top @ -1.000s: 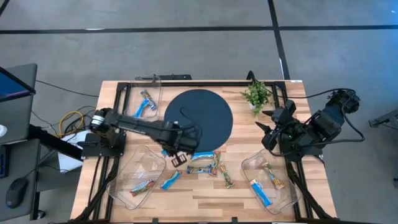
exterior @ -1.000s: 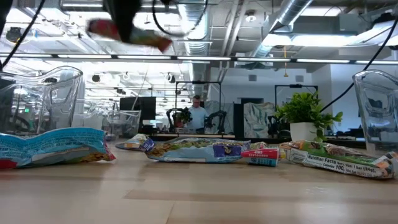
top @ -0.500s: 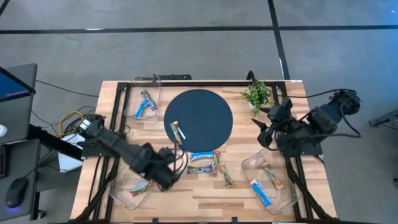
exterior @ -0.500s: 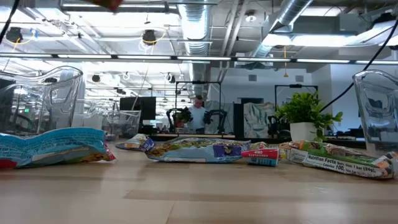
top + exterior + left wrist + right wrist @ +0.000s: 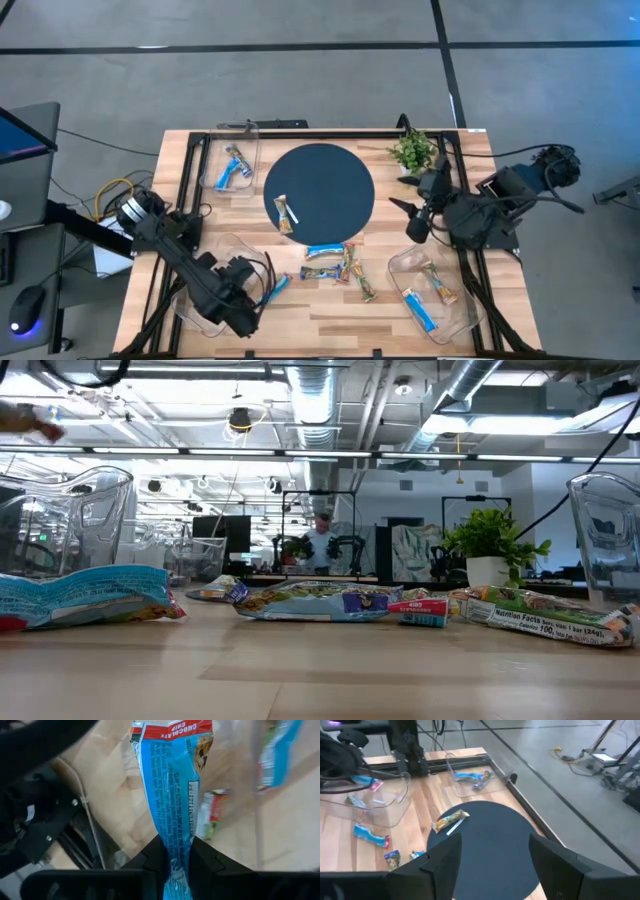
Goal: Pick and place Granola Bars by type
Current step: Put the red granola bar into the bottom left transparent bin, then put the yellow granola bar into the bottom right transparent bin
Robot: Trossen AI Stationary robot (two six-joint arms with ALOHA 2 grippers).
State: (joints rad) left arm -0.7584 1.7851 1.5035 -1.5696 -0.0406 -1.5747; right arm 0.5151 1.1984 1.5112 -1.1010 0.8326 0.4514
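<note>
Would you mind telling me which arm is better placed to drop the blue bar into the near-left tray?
The left. Its gripper is shut on the blue bar and hangs over the near-left tray. The right gripper is open, across the table by the plant.

A robotics lab: exposed ceiling ducts, concrete floor, other robot rigs behind the wooden table.
</note>
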